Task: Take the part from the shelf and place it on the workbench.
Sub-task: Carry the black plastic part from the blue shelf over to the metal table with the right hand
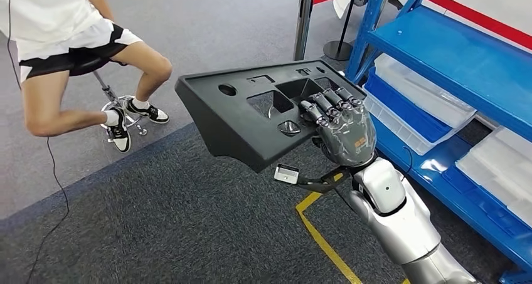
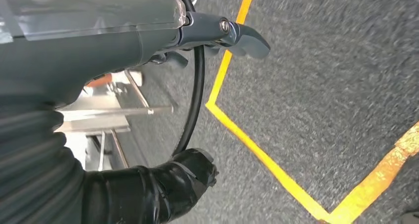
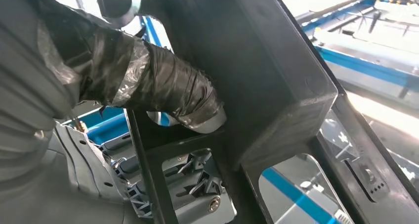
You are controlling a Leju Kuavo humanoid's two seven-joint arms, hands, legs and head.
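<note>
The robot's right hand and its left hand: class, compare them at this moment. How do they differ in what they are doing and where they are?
The right hand grips the dark plastic part, fingers hooked through an opening; the left hand holds nothing that can be seen. The right hand is raised beside the blue shelf; the left hand hangs over grey carpet with yellow floor tape. Both have a thick thumb wrapped in dark tape.

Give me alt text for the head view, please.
The robot's right hand holds a large dark plastic panel above grey carpet, beside blue shelves with clear bins. A seated person is at the upper left.
</note>
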